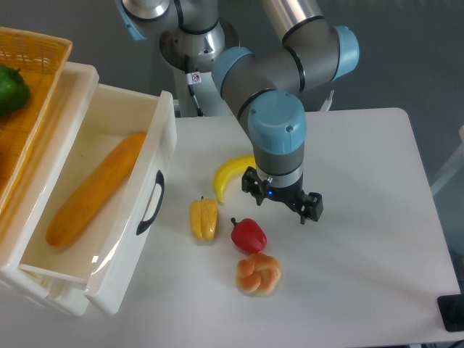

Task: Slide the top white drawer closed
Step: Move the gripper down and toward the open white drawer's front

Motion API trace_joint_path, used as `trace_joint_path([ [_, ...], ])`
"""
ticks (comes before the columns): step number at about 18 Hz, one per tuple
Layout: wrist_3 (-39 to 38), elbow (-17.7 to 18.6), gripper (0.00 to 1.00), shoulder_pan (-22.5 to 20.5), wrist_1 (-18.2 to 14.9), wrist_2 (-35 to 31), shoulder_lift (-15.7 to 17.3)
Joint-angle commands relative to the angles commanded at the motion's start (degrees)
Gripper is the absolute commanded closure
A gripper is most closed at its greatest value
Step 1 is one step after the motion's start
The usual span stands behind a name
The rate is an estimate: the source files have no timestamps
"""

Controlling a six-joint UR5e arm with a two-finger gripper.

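the pincer [280,203] hangs over the table [362,217] with its fingers spread wide and nothing between them, just right of the banana [230,174] and a bit above the red pepper [248,235]. below that pepper sits a knotted bun [258,274], and to its left a yellow pepper [204,219].

the top white drawer [101,196] is off to the left, pulled well out, with a long orange loaf [96,188] lying inside and its black handle [151,203] facing the food. a yellow basket [32,80] with something green [13,88] sits on top of the cabinet behind it.

main worry imo: the food is all parked between the pincer and the drawer front. a low sweep left would likely shove the banana or peppers along and jam them against the front. pushing near one corner instead of the handle could skew the drawer so it binds. the arm elbow could also clip the basket.
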State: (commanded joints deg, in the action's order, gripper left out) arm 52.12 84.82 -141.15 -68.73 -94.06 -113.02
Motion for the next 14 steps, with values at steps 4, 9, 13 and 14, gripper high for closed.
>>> trace_joint_path([
  [4,-5.7,0.0,0.0,0.3,0.1,4.5,-0.8],
  [9,-13.6,0.6,0.0,3.2,0.1,4.6,-1.7],
  [13,-14.7,1.1,0.0,4.5,0.0,5.2,-1.8],
  [14,-15.1,1.1,0.0,4.6,-0.1,6.3,-1.8],
])
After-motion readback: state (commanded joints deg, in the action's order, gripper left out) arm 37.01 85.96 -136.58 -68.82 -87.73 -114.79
